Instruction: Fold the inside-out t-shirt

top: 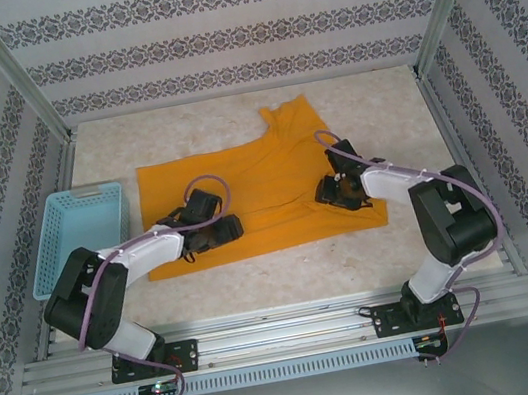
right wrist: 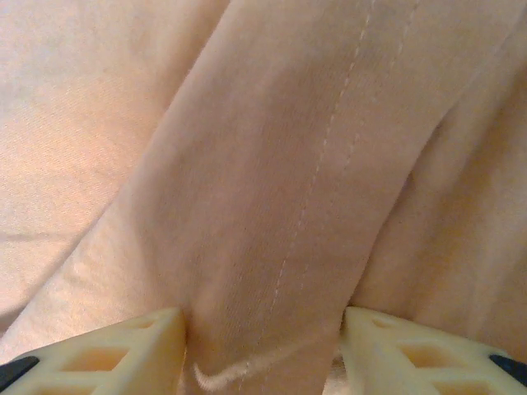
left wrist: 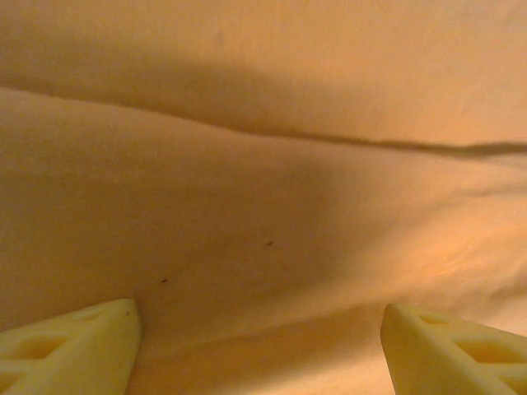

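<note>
Mustard-orange short-sleeved cotton t-shirt lies spread on the pale surface, its far part bunched. Left tool stands wide above flat cloth. Right tool is part-open astride a seamed fold. Recommended: take the edges squarely and lift both evenly.

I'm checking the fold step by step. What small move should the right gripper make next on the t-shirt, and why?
Probably close the right gripper on the stitched fold of the t-shirt: its jaws stand open either side of that raised ridge, so a pinch looks ready.
</note>
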